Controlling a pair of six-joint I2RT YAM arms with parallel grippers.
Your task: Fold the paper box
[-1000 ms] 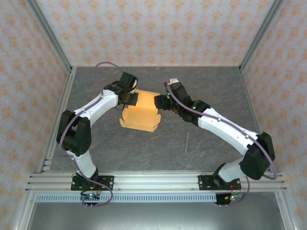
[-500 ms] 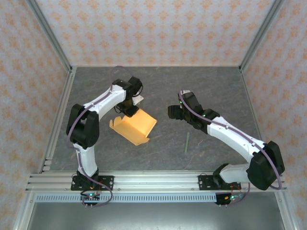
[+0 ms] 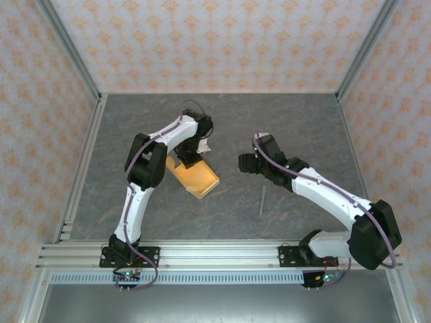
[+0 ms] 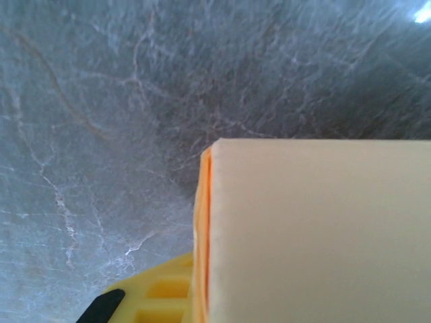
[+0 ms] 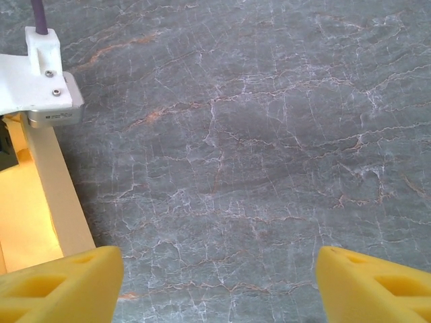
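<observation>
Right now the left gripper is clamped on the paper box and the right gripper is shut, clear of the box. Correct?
Not quite: the right gripper is open, jaws wide apart in the right wrist view. The left gripper does clamp the paper box, and the right hangs clear.

Table: grey stone-pattern surface with pale and rust-coloured veining, flat. Thin greenish stick: lies flat on the table right of centre, running roughly front to back. Walls: pale with an orange floral print, on three sides. Aluminium posts stand at the back corners. Aluminium rails run along the near edge.
</observation>
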